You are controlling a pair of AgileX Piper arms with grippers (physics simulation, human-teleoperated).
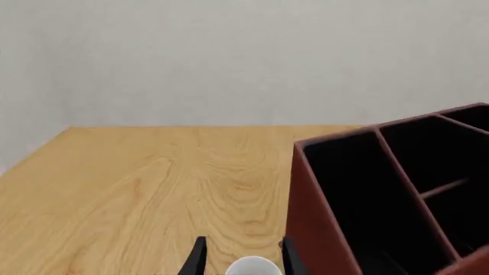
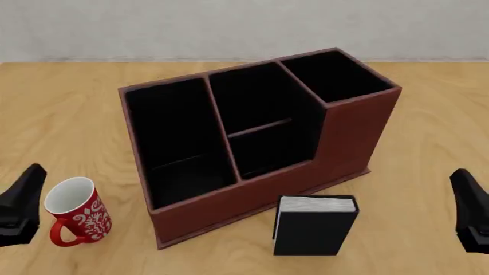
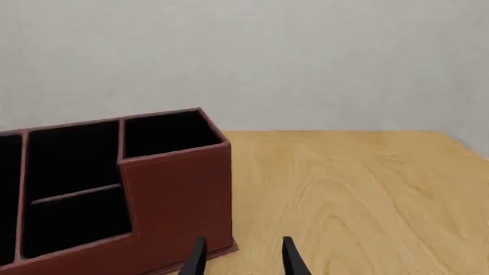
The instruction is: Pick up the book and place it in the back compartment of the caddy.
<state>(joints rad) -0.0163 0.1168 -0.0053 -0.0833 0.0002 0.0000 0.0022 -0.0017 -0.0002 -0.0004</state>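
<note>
Hovering low at the near left edge of the table, left gripper (image 1: 241,258) shows two dark fingertips set apart with nothing clamped between them; the white rim of the mug (image 1: 253,266) sits just beyond the gap, contact not discernible. Right gripper (image 3: 241,256) likewise stands parted and empty, fingertips over bare wood near the caddy's right front corner.

Front view: mug (image 2: 77,212), red with white pattern, handle toward the near side, stands upright just beside the left gripper (image 2: 19,207) and near the caddy's left front corner. No legible writing on it.

Book (image 2: 314,224) stands upright on the table (image 2: 428,114) directly in front of the caddy (image 2: 260,195), close to its low front wall, black cover facing the camera, white page edges up. It lies well apart from the right gripper (image 2: 472,213).

Caddy compartments all appear black and empty; tall back compartment at right rear.
</note>
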